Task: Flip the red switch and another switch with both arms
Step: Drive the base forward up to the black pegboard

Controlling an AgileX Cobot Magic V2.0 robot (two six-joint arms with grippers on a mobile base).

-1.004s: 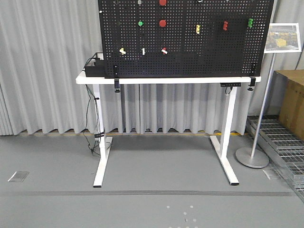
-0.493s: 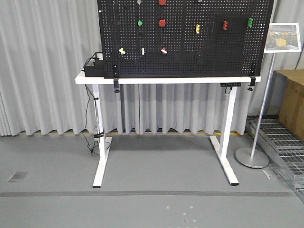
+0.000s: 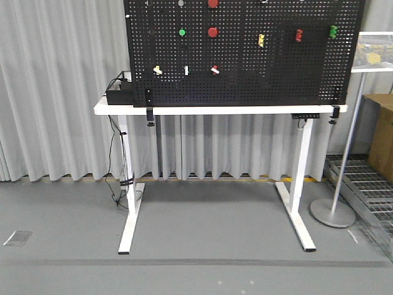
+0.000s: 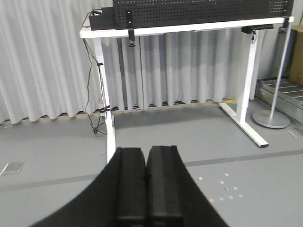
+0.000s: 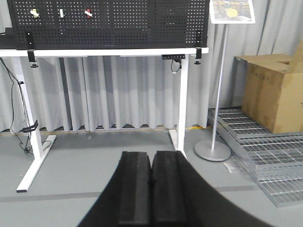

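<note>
A black pegboard [image 3: 245, 61] stands on a white table [image 3: 218, 110]. Low on the board's left part sits the red switch [image 3: 215, 70], small with a white lever tip. The pale yellow switch [image 3: 158, 70] is in the same row, further left. The right wrist view shows both at its top left: the red switch [image 5: 88, 13] and the yellow switch [image 5: 34, 13]. My left gripper [image 4: 146, 151] and right gripper [image 5: 151, 154] are both shut and empty. They hang low over the grey floor, well short of the table. Neither arm shows in the front view.
A white toggle [image 3: 186, 70] sits between the two switches. Round red buttons [image 3: 212, 32], a green button [image 3: 182, 32] and more toggles [image 3: 298, 35] are higher up. A black box [image 3: 120, 93] with cables sits at the table's left end. At right are a sign stand [image 3: 332, 215], a cardboard box [image 5: 272, 92] and floor grates [image 5: 265, 142].
The table and pegboard look larger and wider in the front view than a second ago; my viewpoint has come closer. No switch has changed position.
</note>
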